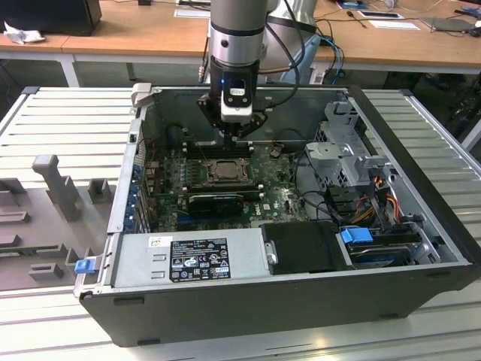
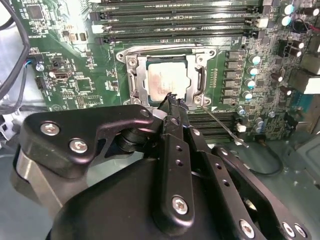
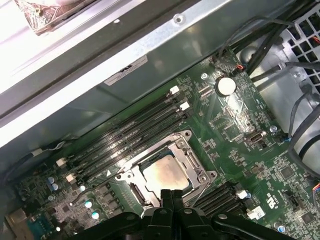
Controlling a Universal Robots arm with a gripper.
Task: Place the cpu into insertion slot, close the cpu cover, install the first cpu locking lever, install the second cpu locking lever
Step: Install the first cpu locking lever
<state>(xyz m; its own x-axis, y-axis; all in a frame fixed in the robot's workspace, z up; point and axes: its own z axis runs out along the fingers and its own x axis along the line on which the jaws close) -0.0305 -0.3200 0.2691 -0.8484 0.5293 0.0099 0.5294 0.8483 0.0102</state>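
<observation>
Nearest the wrist cameras, gripper (image 2: 172, 100) with jaws pressed together, nothing between them. Both wrist views show the two black fingers side by side, no gap.

Just past the fingertips: cpu (image 2: 167, 80), pale silvery square, seated flat in the insertion slot (image 2: 165, 49). The tips sit over the edge of the socket nearest the gripper; contact with it cannot be told. In the first wrist view the gripper (image 3: 172, 192) lines up with the middle of that near edge, cpu (image 3: 166, 175) directly beyond.

Cpu cover (image 2: 136, 75) lies down flat around the chip, which shows through its window. Thin metal rod (image 2: 222, 126) runs out slantwise from the socket corner beside the fingers.

Beyond the socket: long black memory slots (image 2: 175, 17) in parallel rows, green circuit board (image 2: 75, 80) all round.

Exterior view: gripper (image 1: 237, 135) hangs over the board inside the open computer case (image 1: 409, 158), cpu (image 1: 223, 170) just below it. Grey power supply (image 1: 195, 256) lies along the case's near side. Ridged metal table (image 1: 68, 120) underneath; wooden desk (image 1: 113, 34) farthest back.
</observation>
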